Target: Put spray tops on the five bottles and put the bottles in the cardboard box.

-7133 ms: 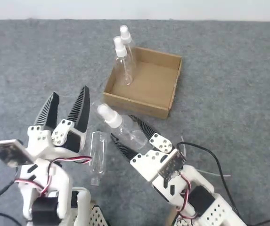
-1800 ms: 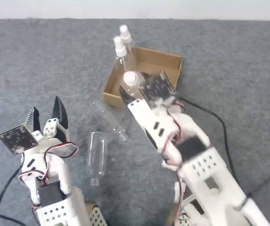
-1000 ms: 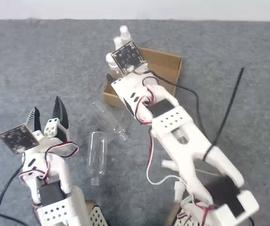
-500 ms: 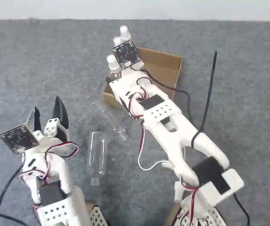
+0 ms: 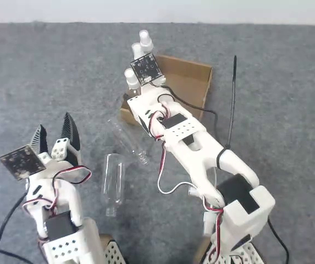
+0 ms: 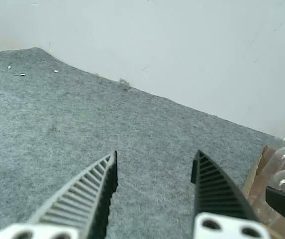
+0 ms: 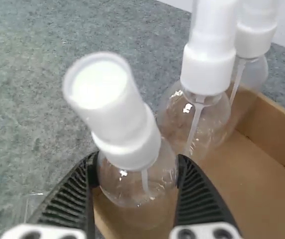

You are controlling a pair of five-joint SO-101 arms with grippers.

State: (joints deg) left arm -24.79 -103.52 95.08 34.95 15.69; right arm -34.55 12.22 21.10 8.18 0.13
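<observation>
1. High view: the right gripper (image 5: 134,93) is at the near-left corner of the cardboard box (image 5: 197,74), clamped on a capped bottle (image 5: 131,78) just beside the two standing bottles (image 5: 141,45). If the bottle is let go while its base sits over the box wall, it would likely tip outward onto the carpet (image 5: 47,71), where two uncapped bottles (image 5: 114,181) lie.
2. Left wrist view: the left gripper (image 6: 155,158) hovers above the carpet with its jaws spread wide and nothing between them. The box's corner is off to one side. There is little risk here, unless this arm heads for the box while the other arm is there. Then the two could collide.
3. Right wrist view: the jaws squeeze the capped bottle's shoulder, and the bottle leans. Its body is very close to the nearer standing bottle (image 7: 197,117) — whether they touch cannot be told. A sideways nudge on lowering could topple that neighbour, and the smooth plastic might slip or twist in the grip.
</observation>
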